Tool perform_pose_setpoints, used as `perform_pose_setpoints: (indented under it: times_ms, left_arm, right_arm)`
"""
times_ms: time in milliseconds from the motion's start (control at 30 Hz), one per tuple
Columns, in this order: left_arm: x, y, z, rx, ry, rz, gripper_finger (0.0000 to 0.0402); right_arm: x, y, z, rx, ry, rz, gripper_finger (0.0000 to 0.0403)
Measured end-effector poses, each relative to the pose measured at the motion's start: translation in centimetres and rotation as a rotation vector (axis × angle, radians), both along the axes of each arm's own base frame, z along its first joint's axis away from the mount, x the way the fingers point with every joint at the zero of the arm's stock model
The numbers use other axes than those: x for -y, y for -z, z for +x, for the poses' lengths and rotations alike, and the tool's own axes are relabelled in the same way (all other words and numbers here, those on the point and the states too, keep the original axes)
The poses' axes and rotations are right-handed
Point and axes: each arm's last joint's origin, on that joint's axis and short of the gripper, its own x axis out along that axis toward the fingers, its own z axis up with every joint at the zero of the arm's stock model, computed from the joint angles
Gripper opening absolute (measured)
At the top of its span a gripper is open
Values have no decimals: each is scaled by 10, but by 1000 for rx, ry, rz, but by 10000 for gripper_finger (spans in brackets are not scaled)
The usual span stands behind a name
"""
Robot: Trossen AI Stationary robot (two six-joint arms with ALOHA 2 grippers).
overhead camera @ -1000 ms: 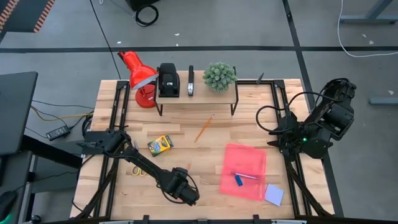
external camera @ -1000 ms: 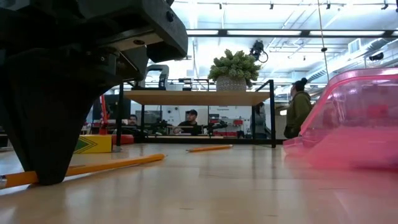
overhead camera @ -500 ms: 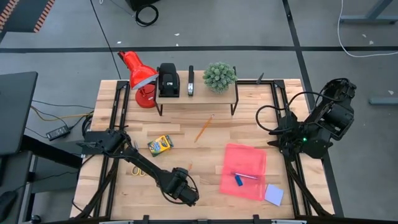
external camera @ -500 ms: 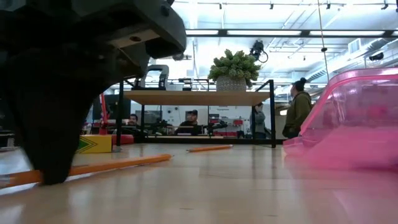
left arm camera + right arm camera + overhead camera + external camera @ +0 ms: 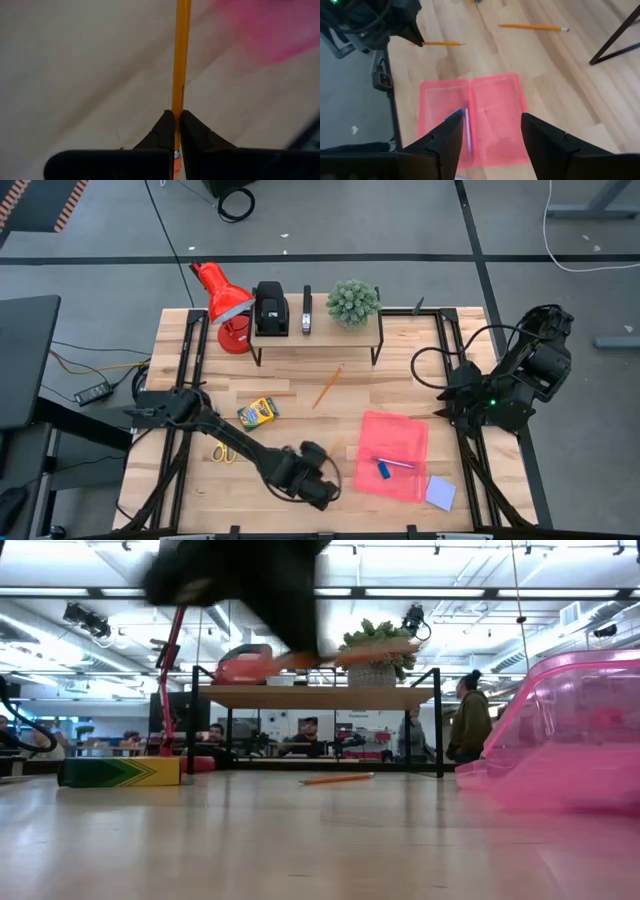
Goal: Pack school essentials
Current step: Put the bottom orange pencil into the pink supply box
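L gripper (image 5: 176,131) pinching orange pencil (image 5: 180,60), lifted off desk (image 5: 300,395), pink case (image 5: 392,455) just ahead. R gripper (image 5: 487,131) spread, idle, above case.
Done: pen (image 5: 396,463), eraser (image 5: 383,470) in case.
Left: 2nd pencil (image 5: 326,388), crayon box (image 5: 257,413), scissors (image 5: 222,452), notepad (image 5: 440,493) – 1 ea, well apart from L gripper.

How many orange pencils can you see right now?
2. One pencil is clamped in the left end effector, lifted near the pink case; the other pencil lies mid-table below the shelf.
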Motion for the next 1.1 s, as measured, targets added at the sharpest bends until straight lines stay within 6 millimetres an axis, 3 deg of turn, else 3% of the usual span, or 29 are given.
perform_pose_setpoints:
  times_ms: [233,467,733,933,1100]
  left_arm:
    - [-20,-23,30,146,275,134,11]
    - [-62,-37,68,334,468,167,19]
    - [-104,-45,89,437,579,194,17]
    - [-113,-45,92,453,635,192,24]
    - [-104,-26,100,465,667,147,22]
  right_arm:
    - [11,-5,-11,-1,-19,76,206]
    - [16,-7,-22,-116,-27,275,206]
    - [14,-6,-24,-206,-20,366,206]
    - [13,-6,-24,-220,9,392,206]
    - [13,-6,-24,-221,13,395,206]
